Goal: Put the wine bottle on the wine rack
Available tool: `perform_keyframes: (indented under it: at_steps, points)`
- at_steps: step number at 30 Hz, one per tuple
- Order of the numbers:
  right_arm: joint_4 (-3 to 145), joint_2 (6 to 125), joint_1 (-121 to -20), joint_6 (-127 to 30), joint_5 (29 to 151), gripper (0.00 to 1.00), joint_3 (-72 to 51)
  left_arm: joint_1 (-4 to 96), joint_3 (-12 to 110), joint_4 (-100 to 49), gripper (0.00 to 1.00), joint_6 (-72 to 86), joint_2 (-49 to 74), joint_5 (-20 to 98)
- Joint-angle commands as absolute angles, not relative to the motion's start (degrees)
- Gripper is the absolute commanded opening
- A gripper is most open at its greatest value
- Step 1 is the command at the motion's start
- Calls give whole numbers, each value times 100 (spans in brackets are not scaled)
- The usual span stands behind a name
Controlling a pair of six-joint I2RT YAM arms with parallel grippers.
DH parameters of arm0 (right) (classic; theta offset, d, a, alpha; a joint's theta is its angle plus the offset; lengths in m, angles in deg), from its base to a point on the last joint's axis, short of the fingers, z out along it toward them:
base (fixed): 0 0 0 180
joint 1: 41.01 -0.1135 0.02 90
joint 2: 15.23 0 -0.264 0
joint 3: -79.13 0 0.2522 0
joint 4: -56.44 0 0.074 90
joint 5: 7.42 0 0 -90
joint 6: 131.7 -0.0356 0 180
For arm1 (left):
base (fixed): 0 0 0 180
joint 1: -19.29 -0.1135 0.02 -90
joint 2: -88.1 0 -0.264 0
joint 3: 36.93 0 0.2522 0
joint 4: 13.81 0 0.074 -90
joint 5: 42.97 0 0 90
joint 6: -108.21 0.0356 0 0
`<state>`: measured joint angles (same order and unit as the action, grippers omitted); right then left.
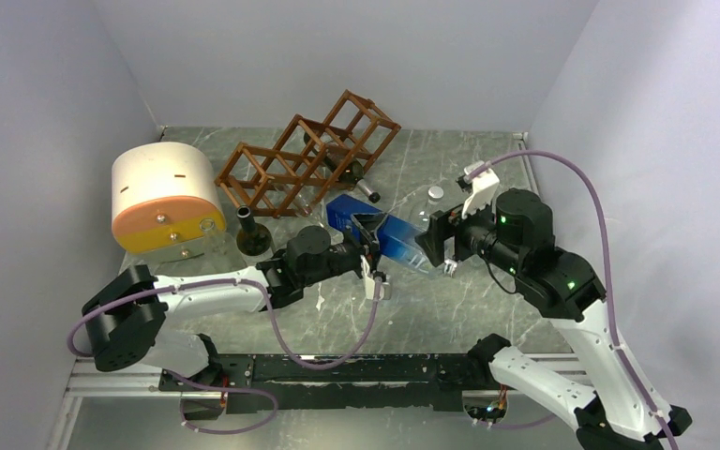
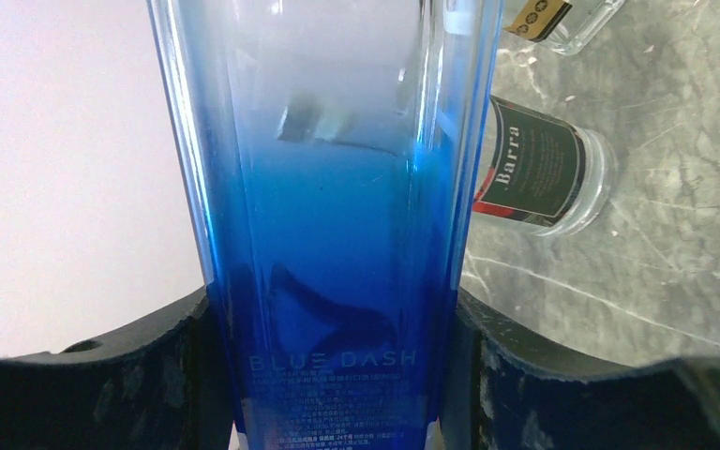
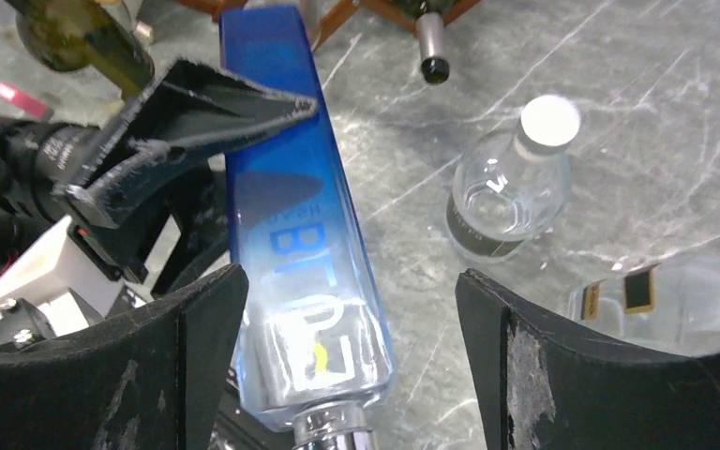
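Note:
The wine bottle (image 1: 380, 234) is a tall blue-to-clear square bottle marked BLUE DASH, held lying between the two arms above the table. My left gripper (image 1: 371, 246) is shut on its blue lower body (image 2: 337, 234), with one finger pressed against each side. My right gripper (image 3: 349, 286) stands open around the clear shoulder and silver neck (image 3: 323, 366); its left finger is close to the glass and its right finger is well apart. The reddish-brown wine rack (image 1: 305, 157) stands behind the bottle at the back of the table.
A cream-and-orange cylinder (image 1: 161, 197) sits at the left. A dark bottle (image 1: 248, 230) stands beside it. A bottle neck (image 3: 428, 37) pokes out of the rack. A clear white-capped bottle (image 3: 511, 187) and a clear glass item (image 3: 675, 300) lie to the right.

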<state>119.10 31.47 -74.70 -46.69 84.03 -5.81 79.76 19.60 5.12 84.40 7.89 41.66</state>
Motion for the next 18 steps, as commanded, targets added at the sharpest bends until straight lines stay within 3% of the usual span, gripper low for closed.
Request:
perform_keyframes:
  at_steps: [1, 18]
  points:
    - [11994, 3140, -7450, -4592, 8921, 86, -284, 7976, 2429, 1375, 7, 9409, 1207, 3812]
    - [11872, 3370, -7449, -4603, 9660, 81, 112, 7976, 2545, 1193, 7, 9936, 1298, 3923]
